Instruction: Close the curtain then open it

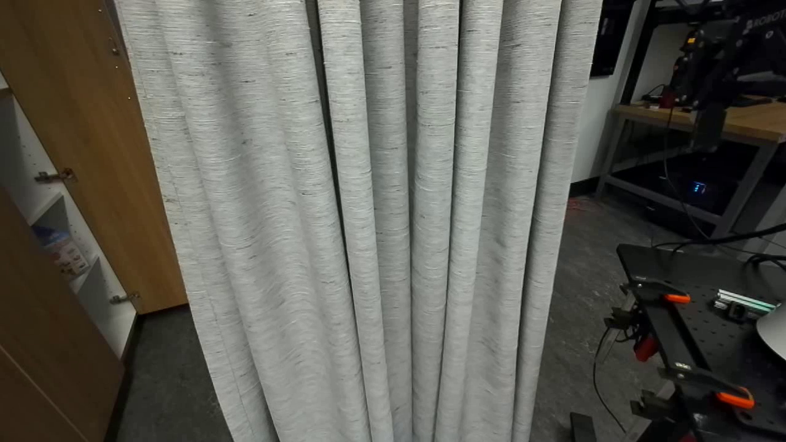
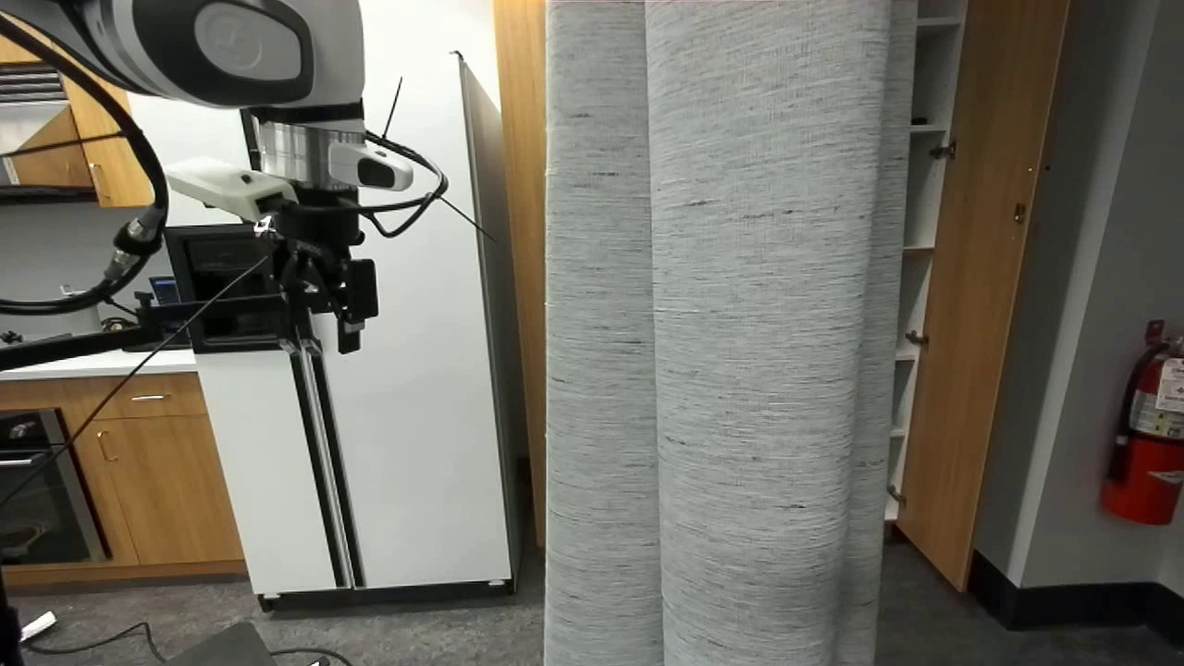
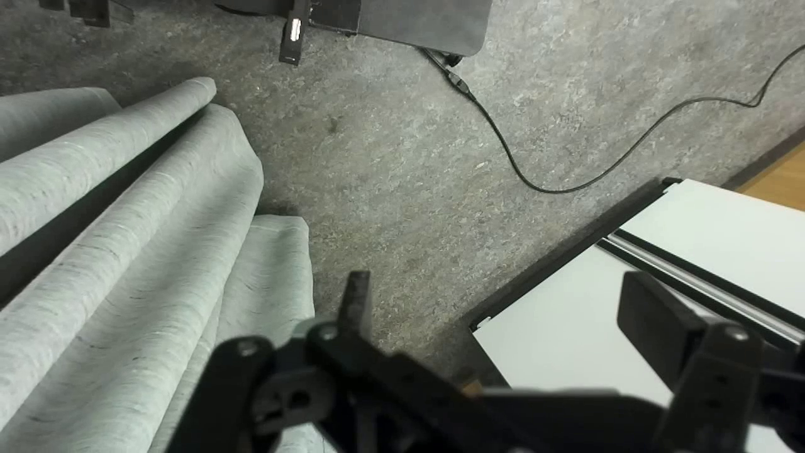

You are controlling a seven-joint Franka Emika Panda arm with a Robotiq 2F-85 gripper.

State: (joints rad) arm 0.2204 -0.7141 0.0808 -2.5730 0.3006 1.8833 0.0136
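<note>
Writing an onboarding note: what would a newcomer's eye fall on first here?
The light-grey heathered woven curtain, hanging in deep vertical folds top to bottom in both exterior views. Next, the black two-fingered gripper, its jaws open in the lower half of the wrist view. Then the bright red cylindrical fire extinguisher at an exterior view's right edge.

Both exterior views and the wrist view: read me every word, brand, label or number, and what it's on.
Fire extinguisher labels: too small to read.
Shelf packaging: print too blurred.
Robot arm, round mark: too faint to read.
Wrist view: nothing readable.
</note>
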